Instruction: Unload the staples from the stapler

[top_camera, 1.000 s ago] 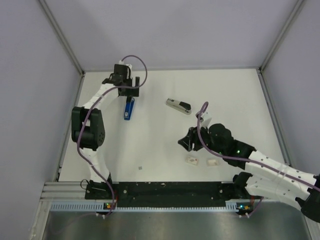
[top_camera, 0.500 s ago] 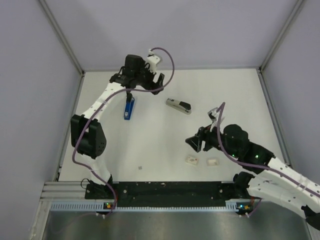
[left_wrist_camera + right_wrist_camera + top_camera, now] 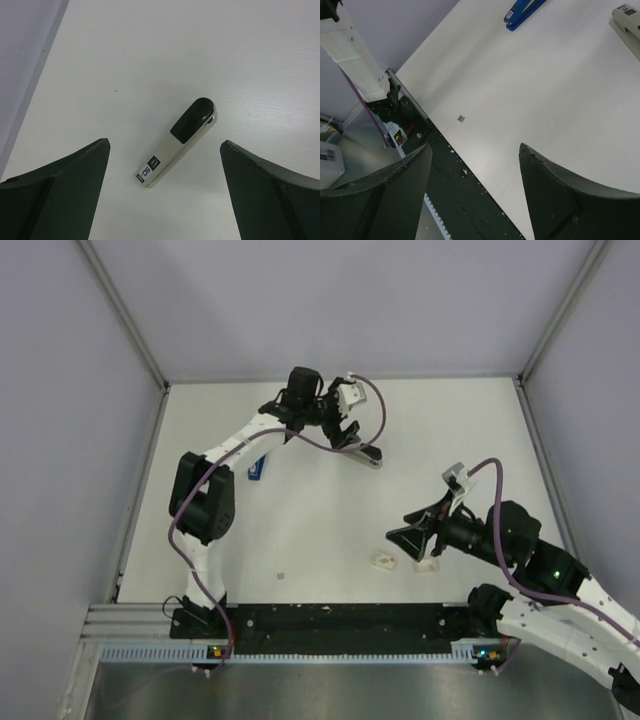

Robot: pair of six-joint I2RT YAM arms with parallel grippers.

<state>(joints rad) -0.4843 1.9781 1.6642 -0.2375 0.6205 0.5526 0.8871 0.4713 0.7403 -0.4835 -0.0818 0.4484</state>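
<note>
Step in hand: approach. The left end effector (image 3: 341, 425) hangs above the cream stapler (image 3: 176, 142) without touching it. The stapler looks closed, so I judge the unloading has not begun.
Left end effector: fingers spread wide, holding nothing.
Right end effector (image 3: 475, 147): fingers wide apart and empty, raised off the table (image 3: 300, 530), well apart from the cream stapler.
Cream stapler: flat on the table directly below the left end effector, inside the span of its two fingers. Its long axis slants across the gap, with the black end farther from the wrist.
Blue stapler (image 3: 522, 11): on the table far ahead of the right end effector. The left arm passes over it, so it is probably not the target.
Next move: probably lower the left end effector and turn the wrist so the fingers close across the narrow body. The right end effector is likely needed to steady the base while the top is opened.
Shapes and materials: the cream stapler is a slim bar with a smooth pale body, a glossy rounded black cap and a small printed label at the near end. It may be slippery to pinch. The table is matte white with a faint grain.
Pale pieces (image 3: 384, 560): two small whitish bits near the right end effector, too small to identify.
</note>
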